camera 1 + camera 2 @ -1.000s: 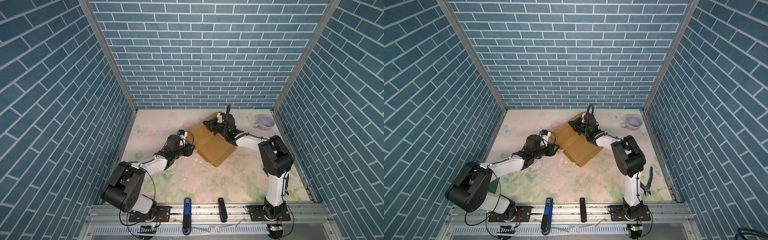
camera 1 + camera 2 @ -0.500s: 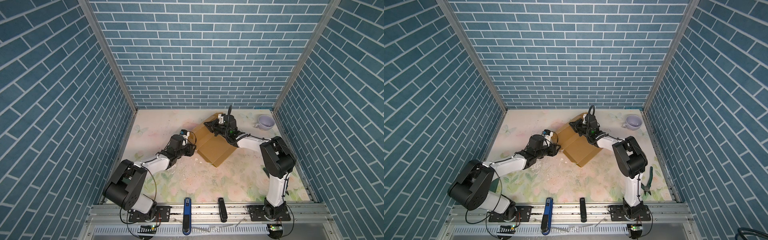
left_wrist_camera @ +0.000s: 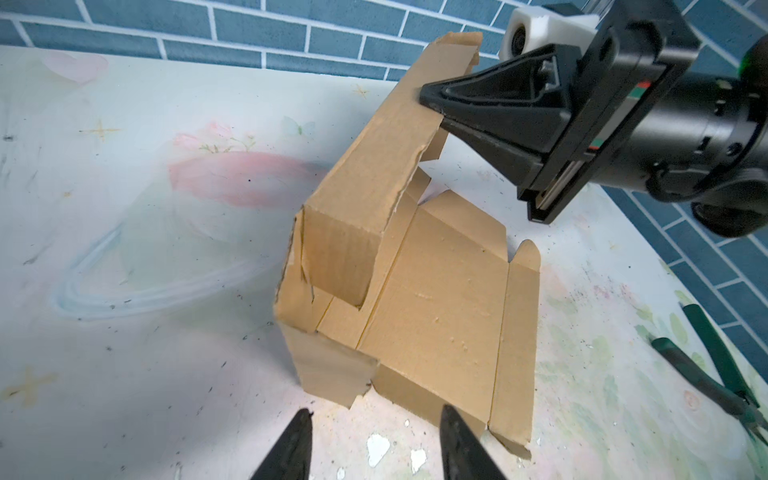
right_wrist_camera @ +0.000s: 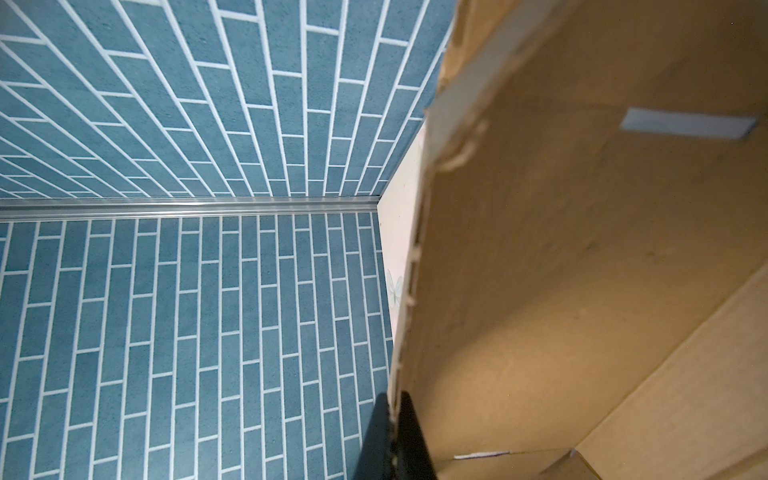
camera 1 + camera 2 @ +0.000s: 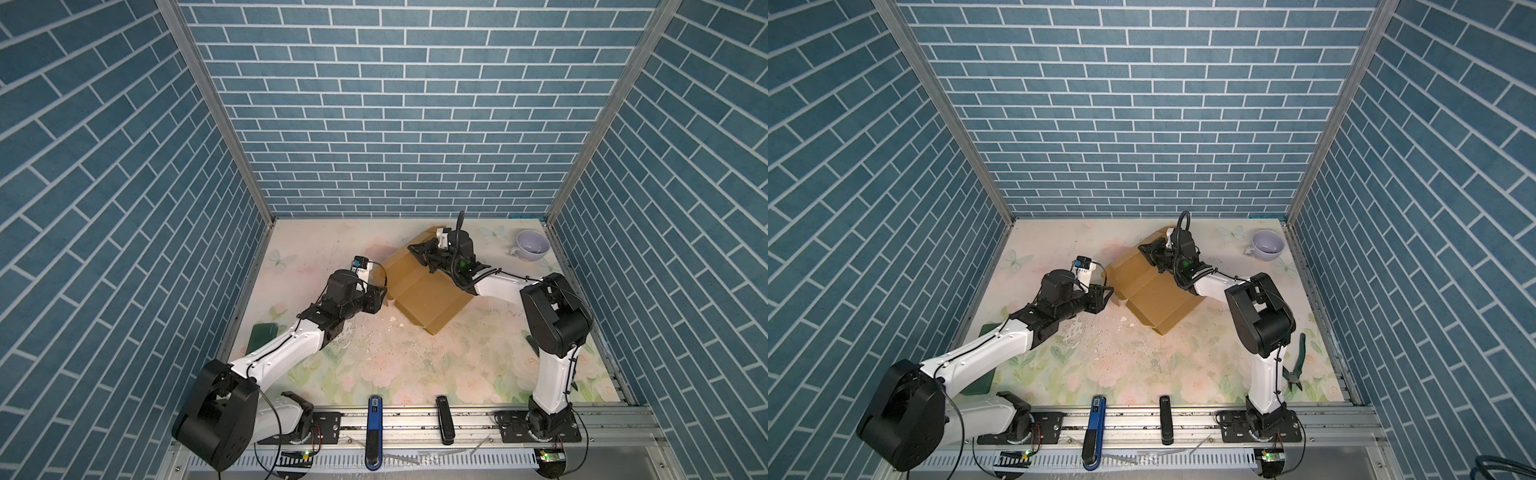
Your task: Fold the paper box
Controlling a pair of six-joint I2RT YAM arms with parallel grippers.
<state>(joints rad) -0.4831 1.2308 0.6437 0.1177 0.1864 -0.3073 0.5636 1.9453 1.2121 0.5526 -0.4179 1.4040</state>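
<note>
Around the table's middle, reaching toward the back: I find the paper box (image 5: 428, 301) (image 5: 1158, 305), main panel flat on the table, one long flap standing tilted.
Box condition: partly folded; a short wall stands at the corner nearest the left arm (image 3: 332, 370); the standing flap's edge is ragged.
Right gripper (image 5: 412, 248) (image 3: 428, 99): clamped on the standing flap's upper edge; the right wrist view shows cardboard (image 4: 582, 291) pinched between its fingers (image 4: 409, 440).
Left gripper (image 3: 374, 419) (image 5: 1111, 293): jaws apart, empty, well above the table, just beside the box's left corner; contact I cannot confirm.
Cup (image 5: 532, 246): lavender, upright, far right corner, well apart from the box.
Pliers (image 5: 1296, 365): green-handled, lying near the table's right edge.
</note>
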